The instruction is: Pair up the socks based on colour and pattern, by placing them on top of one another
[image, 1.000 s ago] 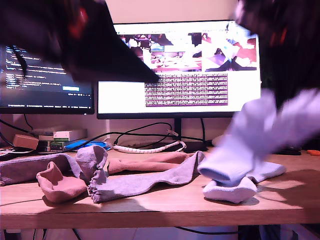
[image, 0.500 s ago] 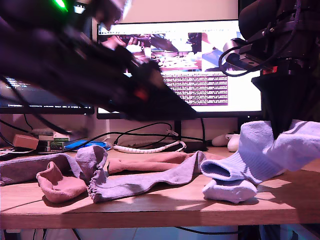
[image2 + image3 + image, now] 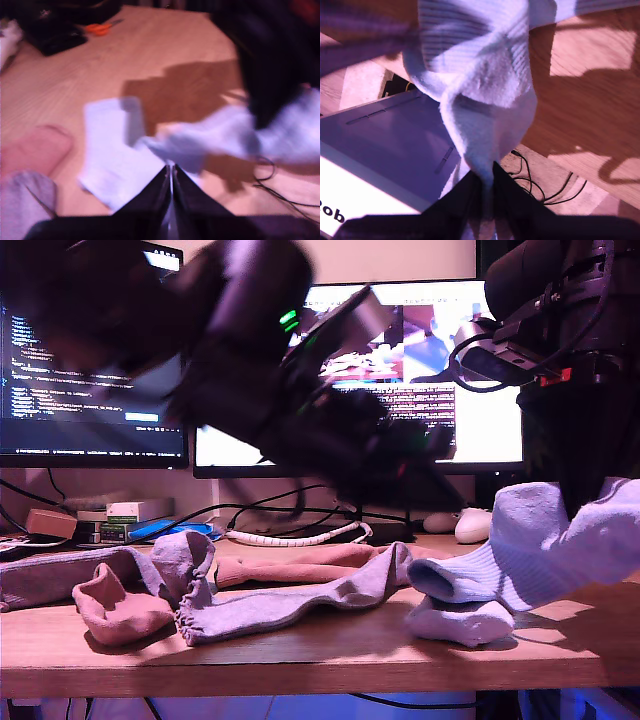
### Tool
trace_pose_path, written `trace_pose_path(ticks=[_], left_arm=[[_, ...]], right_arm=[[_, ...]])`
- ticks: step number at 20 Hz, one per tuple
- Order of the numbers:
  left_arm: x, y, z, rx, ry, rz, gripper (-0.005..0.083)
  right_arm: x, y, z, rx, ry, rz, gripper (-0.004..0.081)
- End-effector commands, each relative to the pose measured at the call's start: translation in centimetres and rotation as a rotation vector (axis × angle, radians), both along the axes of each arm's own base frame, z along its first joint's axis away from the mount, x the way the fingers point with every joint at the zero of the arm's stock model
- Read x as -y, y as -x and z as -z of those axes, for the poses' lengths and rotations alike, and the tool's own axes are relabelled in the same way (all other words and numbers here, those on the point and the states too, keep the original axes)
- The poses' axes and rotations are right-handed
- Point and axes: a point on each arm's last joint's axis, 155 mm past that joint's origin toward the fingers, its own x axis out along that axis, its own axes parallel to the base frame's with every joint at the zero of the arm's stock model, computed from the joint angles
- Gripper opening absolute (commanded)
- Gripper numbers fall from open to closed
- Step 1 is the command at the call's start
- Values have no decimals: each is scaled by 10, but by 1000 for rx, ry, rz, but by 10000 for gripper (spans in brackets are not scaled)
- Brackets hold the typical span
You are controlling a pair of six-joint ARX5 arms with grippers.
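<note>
The pale ribbed sock (image 3: pixel 545 545), limp and light, droops from my second claw (image 3: pixel 487 175), pinched mid-fold, above its mate (image 3: pixel 460 620) near the worktop's (image 3: pixel 330 655) front edge. My first claw (image 3: pixel 170 172) is closed, empty.

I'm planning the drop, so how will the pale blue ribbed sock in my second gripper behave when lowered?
Probably floppy: the pale blue ribbed sock sags in folds from my second gripper. It looks light, so it may swing. Its open cuff may crumple on the matching sock rather than lie flat.
</note>
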Motion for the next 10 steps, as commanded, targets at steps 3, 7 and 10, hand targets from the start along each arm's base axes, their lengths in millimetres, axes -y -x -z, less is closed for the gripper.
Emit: trace_pose_path(ticks=[3, 7, 10], left_arm=[[-1, 1, 60, -128, -150, -5, -23], [-11, -3, 76, -174, -239, -42, -23], [-15, -8, 78, -192, -239, -68, -23]], right_arm=[[-8, 0, -8, -6, -43, -3, -10], [-8, -1, -11, -3, -44, -8, -10], [-9, -6, -14, 16, -49, -9, -10]])
